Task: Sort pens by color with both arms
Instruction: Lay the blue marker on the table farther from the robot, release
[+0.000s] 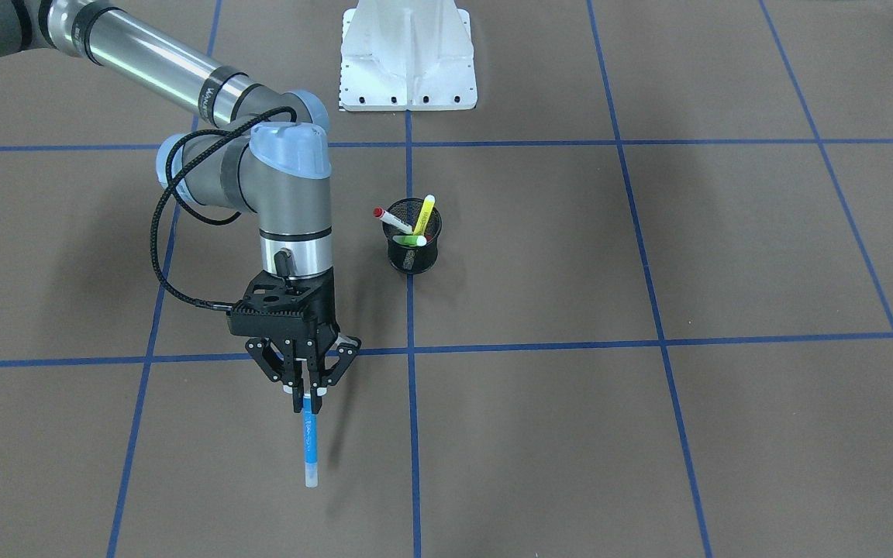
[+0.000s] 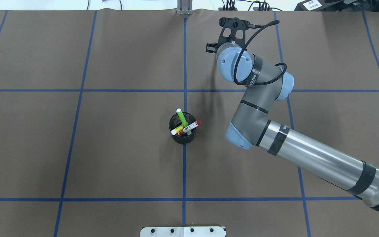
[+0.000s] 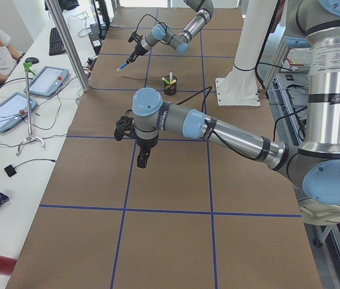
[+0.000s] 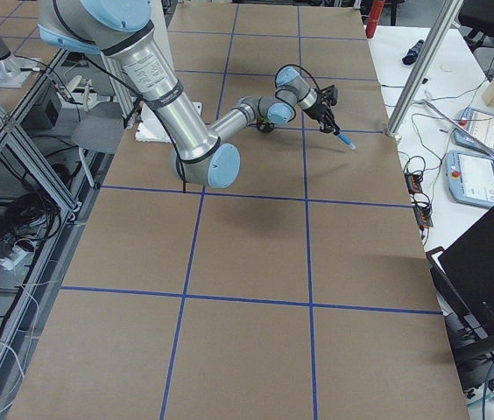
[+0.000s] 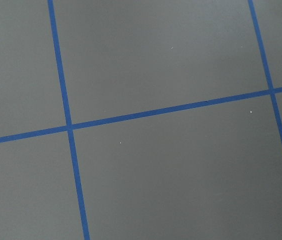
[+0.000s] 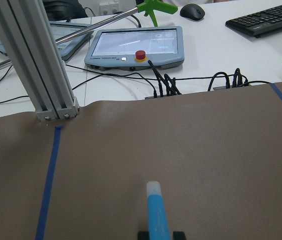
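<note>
Between the right gripper's [image 1: 307,395] closed fingers, the blue pen [image 1: 309,446] is clamped by one end, tip pointing away from the robot's base. Well apart, the black mesh cup [image 1: 413,256] holds the yellow pen [image 1: 425,211], green pen [image 1: 409,241] and red-ended white pen [image 1: 392,219]. The left gripper [image 3: 141,161] hangs over the table [image 3: 170,235]; its opening cannot be determined.
</note>
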Motion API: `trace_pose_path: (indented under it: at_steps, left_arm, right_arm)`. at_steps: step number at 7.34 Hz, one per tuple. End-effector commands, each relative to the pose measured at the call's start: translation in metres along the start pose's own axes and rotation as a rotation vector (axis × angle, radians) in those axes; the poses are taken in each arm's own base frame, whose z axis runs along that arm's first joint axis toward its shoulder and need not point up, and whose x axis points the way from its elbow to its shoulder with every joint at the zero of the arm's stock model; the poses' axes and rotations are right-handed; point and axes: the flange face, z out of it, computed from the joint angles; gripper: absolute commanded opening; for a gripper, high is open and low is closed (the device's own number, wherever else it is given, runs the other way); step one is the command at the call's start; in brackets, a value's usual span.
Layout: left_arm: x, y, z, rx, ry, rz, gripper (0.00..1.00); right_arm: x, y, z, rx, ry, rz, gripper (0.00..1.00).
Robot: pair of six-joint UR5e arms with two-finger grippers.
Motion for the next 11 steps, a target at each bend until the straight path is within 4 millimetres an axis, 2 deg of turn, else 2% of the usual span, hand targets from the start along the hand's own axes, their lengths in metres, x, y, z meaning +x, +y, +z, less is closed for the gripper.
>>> trace_pose_path:
  at_steps: [1, 4, 6, 8, 10, 11]
  left_arm:
    - [0.005, -0.001, -0.004, 0.009, 0.001, -0.006, 1.00]
    - [0.009, -0.002, -0.007, 0.015, 0.003, -0.008, 1.00]
    - [0.010, -0.003, -0.007, 0.017, 0.004, -0.006, 1.00]
    - [0.011, -0.005, -0.008, 0.019, 0.004, -0.003, 1.00]
    - [0.012, -0.006, -0.009, 0.020, 0.004, -0.002, 1.00]
    - [0.012, -0.006, -0.009, 0.021, 0.004, -0.001, 1.00]
  right_arm:
    - [0.012, 0.021, 0.004, 0.069, -0.003, -0.008, 0.00]
    - [0.022, 0.044, 0.005, 0.091, -0.024, -0.023, 0.00]
    - [0.018, 0.060, 0.002, 0.093, -0.027, -0.040, 0.00]
    - [0.023, 0.069, 0.003, 0.081, -0.025, -0.048, 0.00]
    - [0.025, 0.069, -0.002, 0.084, -0.054, -0.049, 0.45]
    - [0.028, 0.068, -0.002, 0.091, -0.062, -0.083, 0.98]
